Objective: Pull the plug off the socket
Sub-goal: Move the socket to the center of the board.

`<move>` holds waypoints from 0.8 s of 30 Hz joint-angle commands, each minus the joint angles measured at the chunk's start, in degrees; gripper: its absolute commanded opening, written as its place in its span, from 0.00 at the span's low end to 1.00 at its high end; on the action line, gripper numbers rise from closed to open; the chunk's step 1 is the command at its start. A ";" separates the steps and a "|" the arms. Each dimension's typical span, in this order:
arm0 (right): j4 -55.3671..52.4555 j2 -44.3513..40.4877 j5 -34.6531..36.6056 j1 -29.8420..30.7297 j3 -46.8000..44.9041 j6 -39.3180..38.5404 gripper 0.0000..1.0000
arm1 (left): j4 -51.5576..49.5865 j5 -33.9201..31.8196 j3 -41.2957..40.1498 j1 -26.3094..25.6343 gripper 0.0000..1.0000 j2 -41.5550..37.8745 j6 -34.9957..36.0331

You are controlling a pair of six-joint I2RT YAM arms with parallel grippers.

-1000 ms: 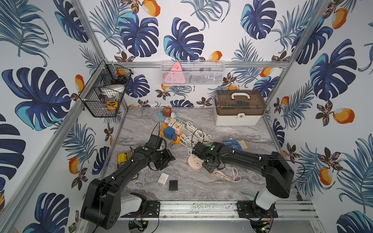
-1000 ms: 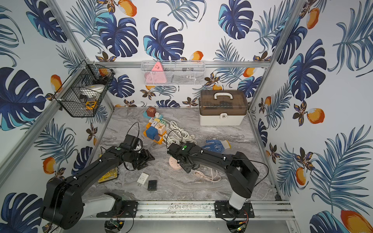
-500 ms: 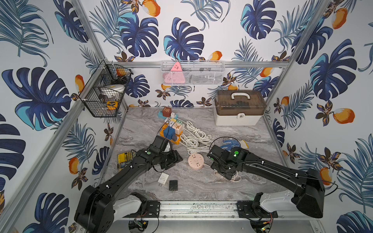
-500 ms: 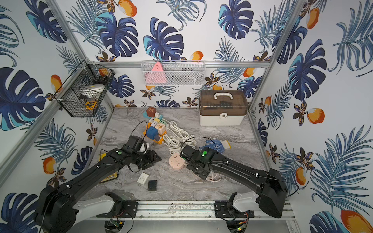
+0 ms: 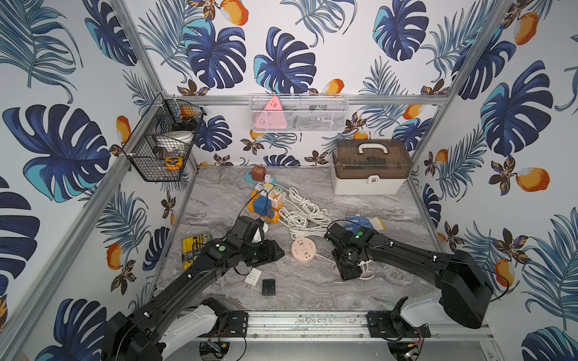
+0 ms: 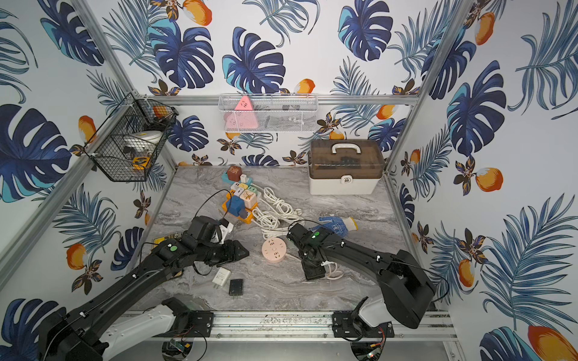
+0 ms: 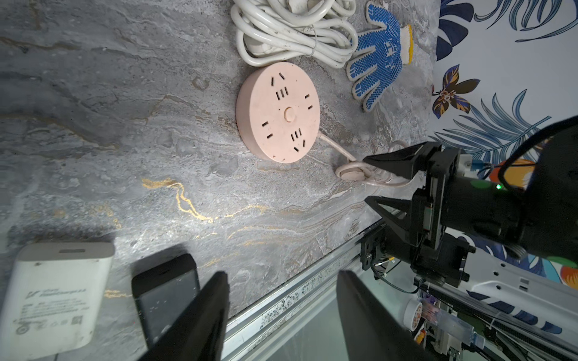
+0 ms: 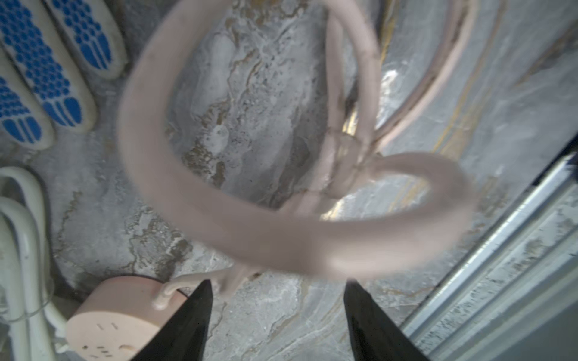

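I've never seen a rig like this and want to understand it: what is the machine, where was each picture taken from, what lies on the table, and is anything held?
The machine is two black robot arms, a left arm and a right arm, each ending in a two-fingered gripper. The two wide pictures come from one camera head high above, looking down. The two close-ups come from cameras on the arms' wrists. On the grey table lie a round pink socket with its pink cord, a white charger, a black charger, a coil of white cable, a blue-dotted glove, a colourful power strip and a box with a handle. Nothing is held: the left gripper and the right gripper both stand open, the pink cord looping close before the right one.
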 commanded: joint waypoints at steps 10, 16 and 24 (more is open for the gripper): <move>4.94 7.66 -0.86 -1.21 1.07 15.95 0.67 | -2.01 0.66 1.35 -0.53 0.62 0.25 2.15; 2.54 12.74 -0.90 -2.55 3.80 14.29 0.60 | -2.72 -0.28 2.06 -0.77 0.62 0.36 2.31; -2.16 9.14 2.69 -6.16 0.31 8.29 0.37 | -1.78 -0.74 2.11 -0.77 0.61 0.29 1.37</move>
